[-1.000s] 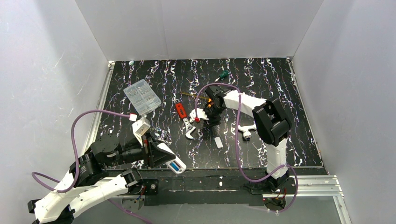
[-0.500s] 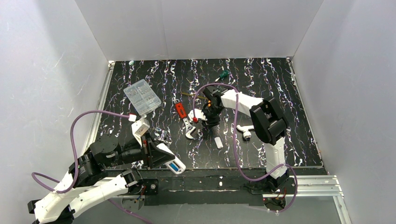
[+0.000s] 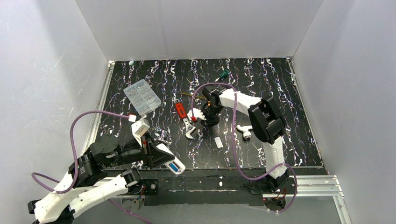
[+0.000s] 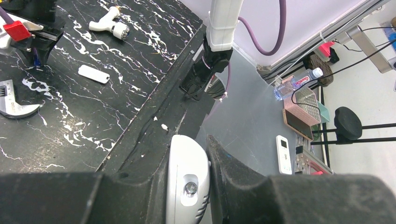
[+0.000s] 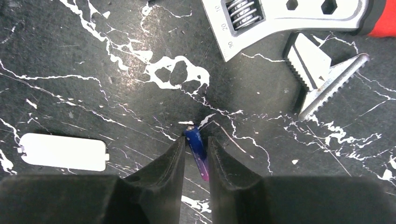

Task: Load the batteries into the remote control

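Note:
My left gripper (image 3: 161, 156) is shut on the white remote control (image 3: 171, 162) and holds it over the table's near edge. A blue patch shows on the remote's upper face. In the left wrist view the remote (image 4: 187, 184) is pinched between both fingers. My right gripper (image 3: 206, 122) is down at the table beside the wrench. In the right wrist view its fingers close on a slim blue battery (image 5: 196, 152) that lies tilted between them on the table, touching both. Another battery, the blue patch, shows in the remote's open compartment.
A red-handled adjustable wrench (image 3: 186, 120) lies left of the right gripper. Around it lie a small white cover plate (image 3: 218, 142), a white angled fitting (image 3: 243, 131), a clear parts box (image 3: 142, 97), silvery metal bits (image 3: 162, 135) and a green screwdriver (image 3: 223, 74).
My right gripper has shifted slightly left and settled lower by the wrench. The left arm and the remote have not moved.

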`<state>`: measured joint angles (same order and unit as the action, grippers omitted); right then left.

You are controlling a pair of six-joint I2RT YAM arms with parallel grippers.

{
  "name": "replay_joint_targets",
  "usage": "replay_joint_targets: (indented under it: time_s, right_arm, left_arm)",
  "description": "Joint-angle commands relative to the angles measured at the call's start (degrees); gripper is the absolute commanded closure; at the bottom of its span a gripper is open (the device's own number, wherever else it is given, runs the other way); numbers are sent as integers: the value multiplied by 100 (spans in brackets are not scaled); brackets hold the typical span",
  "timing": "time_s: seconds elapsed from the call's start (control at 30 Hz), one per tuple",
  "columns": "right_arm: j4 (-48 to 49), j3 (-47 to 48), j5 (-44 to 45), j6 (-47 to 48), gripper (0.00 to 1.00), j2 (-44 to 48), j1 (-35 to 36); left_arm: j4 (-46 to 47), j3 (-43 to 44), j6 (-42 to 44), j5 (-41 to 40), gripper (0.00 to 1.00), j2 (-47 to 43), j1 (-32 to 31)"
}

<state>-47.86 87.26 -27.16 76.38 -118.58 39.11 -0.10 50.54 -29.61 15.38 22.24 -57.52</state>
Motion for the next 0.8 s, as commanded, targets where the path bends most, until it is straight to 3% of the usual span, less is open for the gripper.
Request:
replay_joint_targets:
  time_s: [0.0,0.2,0.37,0.43,0.6,0.63,0.7,0.77]
  right_arm:
    - [-432,241,-137,-177,71,-196,79]
    - [-597,342,-264,-410,81,-278,78]
    - [-635,342,-438,-701,99,-279,84]
    - [-468,257,-722,-1080,99,-68,47]
    - [2081,-1019,-419,-4056,99,1664,-45]
    - [2896,-1591,-204,-5324,99,2395,-45]
    - [3008,-1934,609,-7076,99,3094,-48]
    - [3048,-2365,926,-7844,99,3828,-22]
  left_arm:
    - [291,203,-10,-7,100,-83,-14]
    - [291,210,-10,0,100,-84,-15]
    - [291,198,-10,2,100,-76,-14]
    - [291,187,-12,1,100,-82,-18]
    - [352,138,43,-114,100,-75,-14]
    - [369,119,118,-216,100,-72,-13]
    - [499,-33,148,-366,100,-83,-10]
    - [679,-177,150,-472,100,-84,-15]
